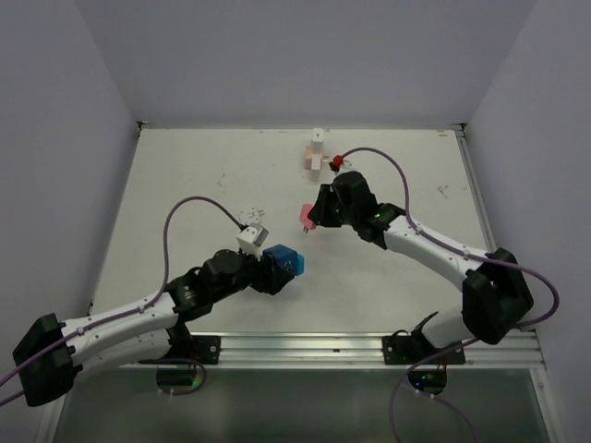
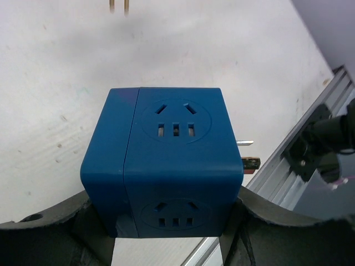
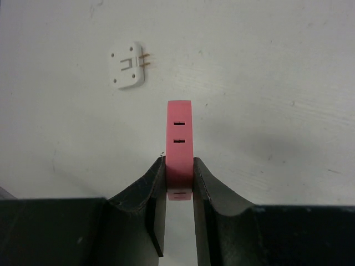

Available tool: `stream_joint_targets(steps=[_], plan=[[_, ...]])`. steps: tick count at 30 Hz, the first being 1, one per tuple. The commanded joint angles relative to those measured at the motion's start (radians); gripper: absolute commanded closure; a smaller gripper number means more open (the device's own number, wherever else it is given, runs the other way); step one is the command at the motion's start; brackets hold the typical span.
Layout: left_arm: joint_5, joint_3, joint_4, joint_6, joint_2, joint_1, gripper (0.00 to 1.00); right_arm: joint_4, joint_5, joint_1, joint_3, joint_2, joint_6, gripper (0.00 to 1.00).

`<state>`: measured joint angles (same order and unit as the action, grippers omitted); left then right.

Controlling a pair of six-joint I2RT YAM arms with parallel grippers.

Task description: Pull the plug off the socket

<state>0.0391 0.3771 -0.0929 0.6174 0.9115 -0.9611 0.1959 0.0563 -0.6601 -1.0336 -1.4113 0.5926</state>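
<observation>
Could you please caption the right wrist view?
Right gripper clamps a pink socket adapter; a white plug lies beyond.

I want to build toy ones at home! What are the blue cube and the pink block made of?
The blue cube is probably moulded plastic, smooth with a soft sheen: rounded corners, a seam down one face, clean socket holes. The pink block is likely plastic too, matte and evenly coloured, with crisp little slots, though the look alone cannot settle it.

The picture edge is cutting off two prongs [image 2: 118,6]; the right gripper [image 3: 179,169] is hiding the pink adapter's [image 3: 179,127] base.
</observation>
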Motion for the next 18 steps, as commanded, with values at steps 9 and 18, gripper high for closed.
stream_joint_targets(steps=[9, 18], plan=[[0.116, 0.026, 0.143, -0.059, -0.249, 0.162, 1.00, -0.397, -0.256, -0.013, -0.016, -0.343, 0.167, 1.00], [0.127, 0.031, 0.157, -0.058, -0.252, 0.171, 1.00, -0.535, -0.331, -0.021, -0.063, -0.523, 0.271, 0.89]])
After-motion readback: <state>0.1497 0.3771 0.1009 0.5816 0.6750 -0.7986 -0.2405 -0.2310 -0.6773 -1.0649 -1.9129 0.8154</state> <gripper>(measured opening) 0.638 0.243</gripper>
